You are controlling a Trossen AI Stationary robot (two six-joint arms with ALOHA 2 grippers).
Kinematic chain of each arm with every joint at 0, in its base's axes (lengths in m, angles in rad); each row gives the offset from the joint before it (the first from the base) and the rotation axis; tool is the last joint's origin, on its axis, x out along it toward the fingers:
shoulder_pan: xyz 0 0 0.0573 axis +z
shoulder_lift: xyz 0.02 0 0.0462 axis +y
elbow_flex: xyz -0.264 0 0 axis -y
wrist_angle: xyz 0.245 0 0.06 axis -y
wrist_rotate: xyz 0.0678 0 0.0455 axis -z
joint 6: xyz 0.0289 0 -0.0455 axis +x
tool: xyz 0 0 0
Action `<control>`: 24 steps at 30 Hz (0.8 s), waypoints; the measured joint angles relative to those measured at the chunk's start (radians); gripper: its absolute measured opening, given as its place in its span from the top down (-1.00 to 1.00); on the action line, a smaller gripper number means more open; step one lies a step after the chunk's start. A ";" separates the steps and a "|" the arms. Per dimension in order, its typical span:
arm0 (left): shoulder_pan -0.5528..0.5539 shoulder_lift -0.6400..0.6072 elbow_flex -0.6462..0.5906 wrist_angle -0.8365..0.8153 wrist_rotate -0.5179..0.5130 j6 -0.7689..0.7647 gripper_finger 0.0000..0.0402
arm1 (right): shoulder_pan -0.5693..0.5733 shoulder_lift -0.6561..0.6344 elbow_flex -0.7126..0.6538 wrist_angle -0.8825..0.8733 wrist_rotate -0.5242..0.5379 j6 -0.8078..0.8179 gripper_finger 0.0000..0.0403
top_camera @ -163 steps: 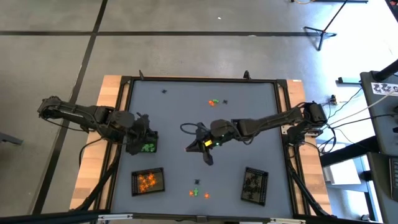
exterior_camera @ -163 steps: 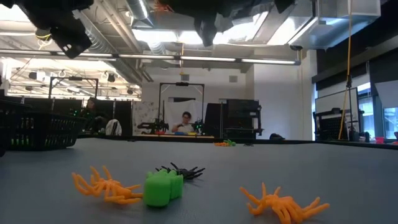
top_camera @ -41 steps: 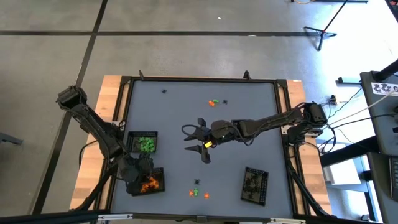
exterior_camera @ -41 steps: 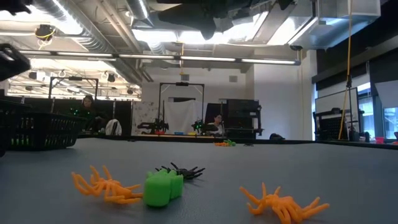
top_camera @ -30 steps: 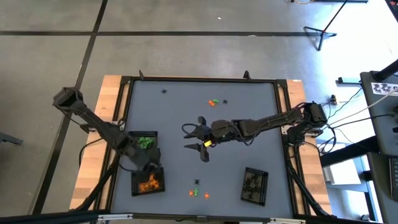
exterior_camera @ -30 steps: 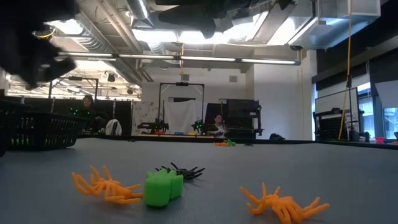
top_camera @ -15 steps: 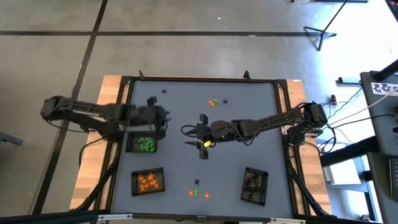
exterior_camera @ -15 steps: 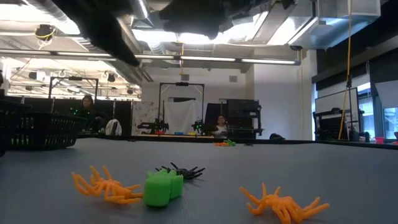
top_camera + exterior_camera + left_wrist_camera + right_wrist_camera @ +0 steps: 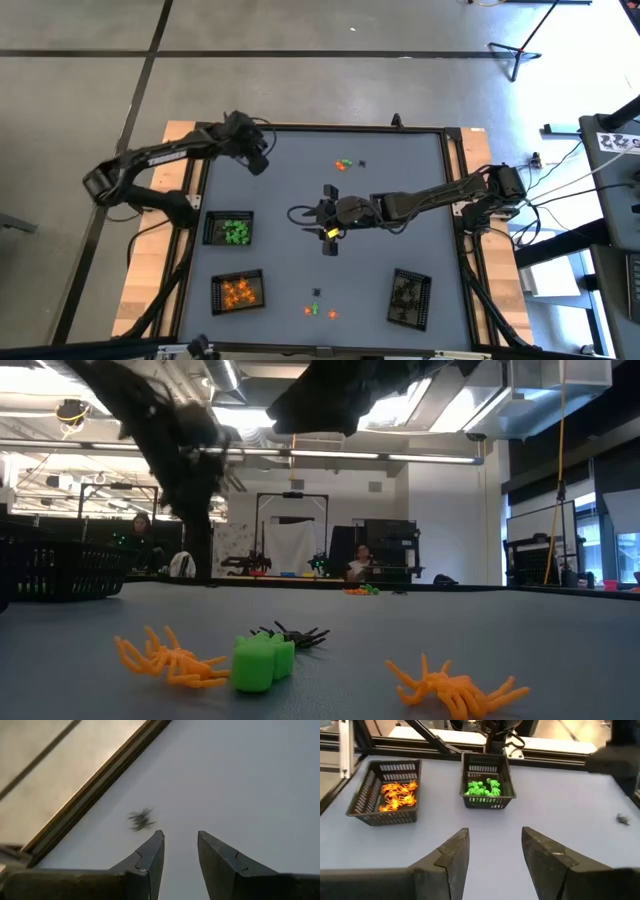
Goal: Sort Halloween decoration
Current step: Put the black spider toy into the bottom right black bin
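My left gripper (image 9: 260,162) hangs open over the table's far left corner, nothing between its fingers (image 9: 180,837). A black spider trinket (image 9: 141,820) lies on the table just ahead of them, close to the wooden edge. My right gripper (image 9: 322,216) stands open above the table's middle, holding nothing (image 9: 495,837). Loose trinkets lie in a far group (image 9: 345,164) and a near group (image 9: 320,308). The low view shows that near group up close: orange spiders (image 9: 170,658), a green piece (image 9: 262,660) and a black spider (image 9: 297,635).
Three black mesh trays rest on the table: one with green pieces (image 9: 229,230) at the left, one with orange spiders (image 9: 238,291) at the near left, one with black pieces (image 9: 410,297) at the near right. A raised frame (image 9: 320,128) rims the table. People are in the room behind.
My left gripper has swung from above the orange tray at the near left, past the green tray, to the table's far left corner, turning as it went and staying open. My right gripper has kept its place over the middle.
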 joint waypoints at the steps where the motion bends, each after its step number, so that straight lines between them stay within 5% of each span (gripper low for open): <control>1: 0.022 0.031 0.000 0.014 -0.001 0.000 0.45 | 0.000 0.000 0.000 -0.002 0.009 0.000 0.11; 9: 0.124 0.245 0.052 0.059 -0.048 -0.012 0.45 | 0.000 0.001 0.000 -0.011 0.030 0.000 0.11; 24: 0.131 0.524 0.236 0.004 -0.039 -0.029 0.45 | 0.000 0.002 0.000 -0.051 0.029 0.001 0.11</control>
